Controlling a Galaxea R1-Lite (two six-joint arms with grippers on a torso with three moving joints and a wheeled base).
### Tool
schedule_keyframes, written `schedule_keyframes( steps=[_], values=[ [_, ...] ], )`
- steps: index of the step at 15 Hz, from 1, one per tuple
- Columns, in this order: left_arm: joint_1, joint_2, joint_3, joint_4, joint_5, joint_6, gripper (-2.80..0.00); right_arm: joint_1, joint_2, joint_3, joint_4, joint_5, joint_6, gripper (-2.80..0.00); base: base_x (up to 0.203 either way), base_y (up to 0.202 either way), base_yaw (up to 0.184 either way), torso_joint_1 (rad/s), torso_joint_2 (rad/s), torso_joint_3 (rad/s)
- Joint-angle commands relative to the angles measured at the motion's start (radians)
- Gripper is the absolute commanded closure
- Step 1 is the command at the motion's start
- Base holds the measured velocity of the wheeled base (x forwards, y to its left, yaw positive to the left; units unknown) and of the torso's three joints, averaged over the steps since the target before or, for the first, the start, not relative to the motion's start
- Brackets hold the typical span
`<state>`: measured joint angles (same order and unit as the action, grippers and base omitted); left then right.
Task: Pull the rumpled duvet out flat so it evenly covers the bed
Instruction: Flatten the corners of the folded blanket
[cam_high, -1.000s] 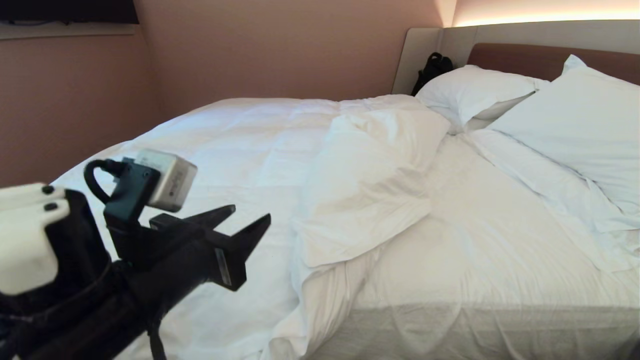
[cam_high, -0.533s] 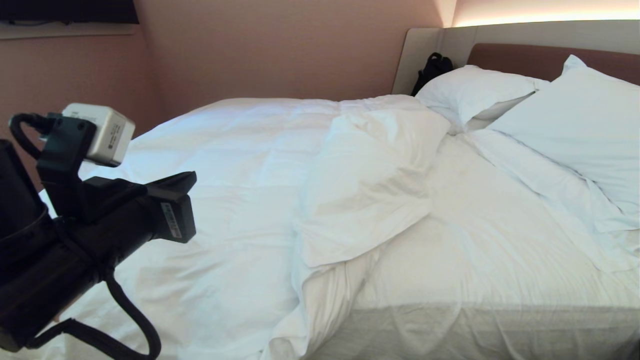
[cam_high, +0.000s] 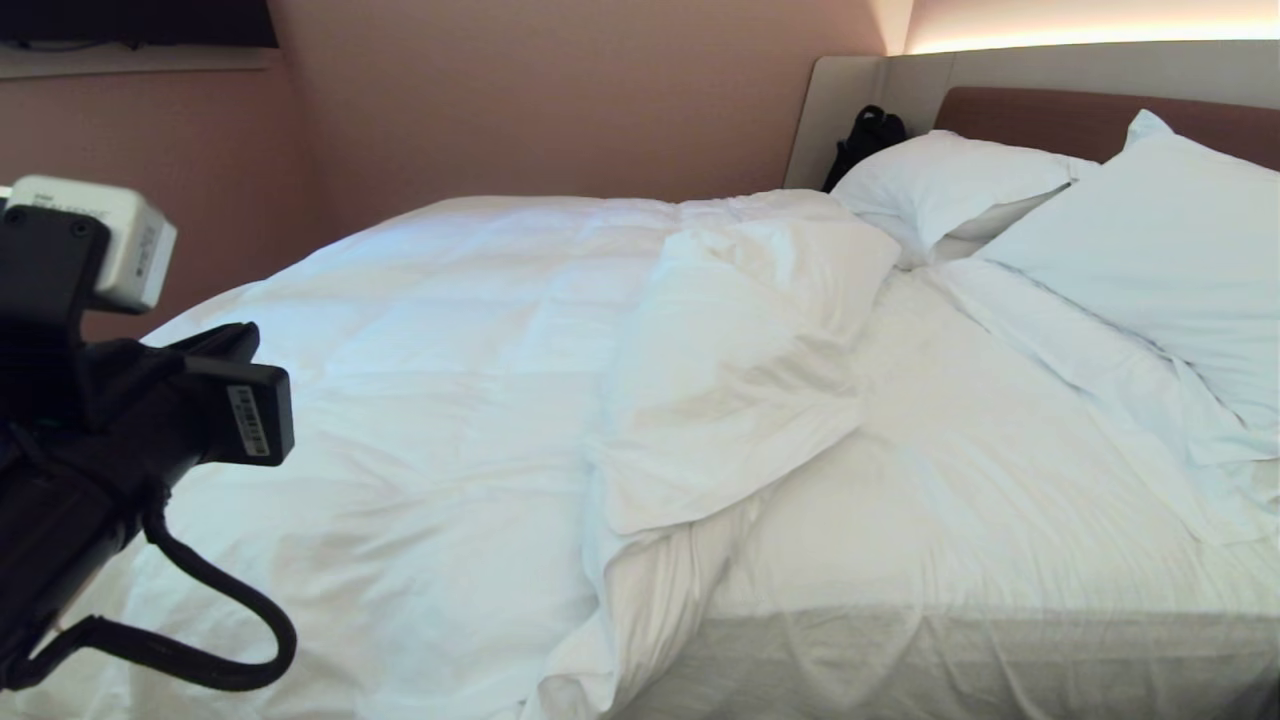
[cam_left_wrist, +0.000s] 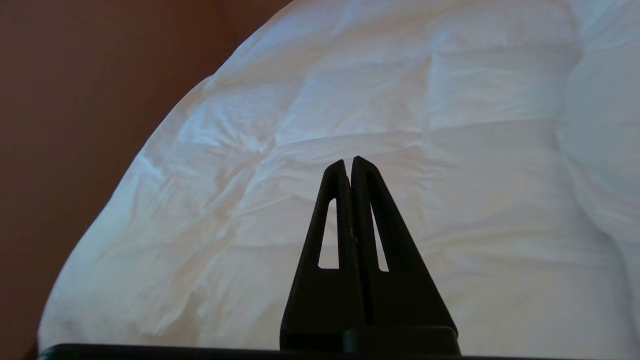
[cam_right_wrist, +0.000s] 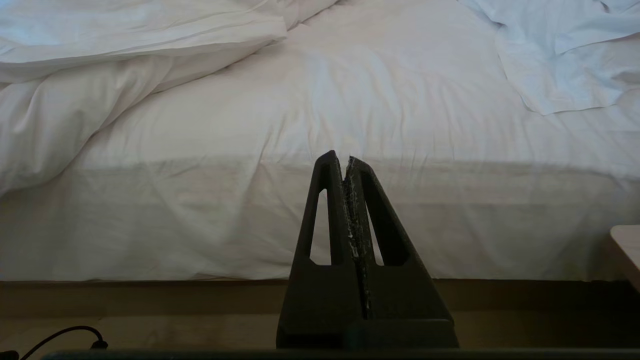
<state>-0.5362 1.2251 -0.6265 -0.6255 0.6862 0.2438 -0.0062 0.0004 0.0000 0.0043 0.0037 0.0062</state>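
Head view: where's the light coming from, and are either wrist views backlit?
Head view: warm strip glow above the headboard; duvet evenly lit. Left wrist view: shut left claw silhouetted black against bright duvet. Right wrist view: right claw dark too, mattress side shaded.

Light source: a warm glowing strip above the beige headboard surround (cam_high: 1000, 70) at upper right in the head view.
Overall level: soft, dim indoor light; pinkish walls.
Brightest area: the puffy white quilted duvet (cam_high: 450, 330), bluish-white, near glare on its top.
Shadows: a grey band along the white-sheeted bed's (cam_high: 950, 660) near side.
Silhouettes: the black left claw (cam_left_wrist: 348, 162) and black right claw (cam_right_wrist: 341, 159) read dark, closed.
Distortion: wide-angle stretch at the frame edges.
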Motion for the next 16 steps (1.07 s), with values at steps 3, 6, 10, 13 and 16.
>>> schedule_keyframes(
  steps=[3, 6, 10, 13, 16],
  values=[
    [0.014, -0.014, -0.009, 0.031, 0.017, 0.003, 0.0, 0.0, 0.001, 0.0, -0.001, 0.001, 0.0, 0.0, 0.0, 0.0, 0.0, 0.0, 0.0, 0.0],
    [0.015, -0.082, -0.007, 0.089, 0.108, 0.016, 0.0, 0.0, 0.001, 0.0, -0.001, 0.001, 0.0, 0.0, 0.0, 0.0, 0.0, 0.0, 0.0, 0.0],
    [0.031, -0.281, 0.18, 0.097, 0.179, 0.012, 0.0, 0.0, 0.001, 0.0, 0.0, 0.001, 0.0, 0.0, 0.0, 0.0, 0.0, 0.0, 0.0, 0.0],
    [0.151, -0.485, 0.214, 0.165, 0.186, 0.017, 0.0, 0.0, 0.0, 0.0, 0.0, 0.001, 0.0, 0.0, 0.0, 0.0, 0.0, 0.0, 0.0, 0.0],
    [0.316, -0.666, 0.24, 0.267, 0.185, 0.018, 0.0, 0.0, 0.001, 0.0, -0.001, 0.001, 0.0, 0.0, 0.0, 0.0, 0.0, 0.0, 0.0, 0.0]
  ],
)
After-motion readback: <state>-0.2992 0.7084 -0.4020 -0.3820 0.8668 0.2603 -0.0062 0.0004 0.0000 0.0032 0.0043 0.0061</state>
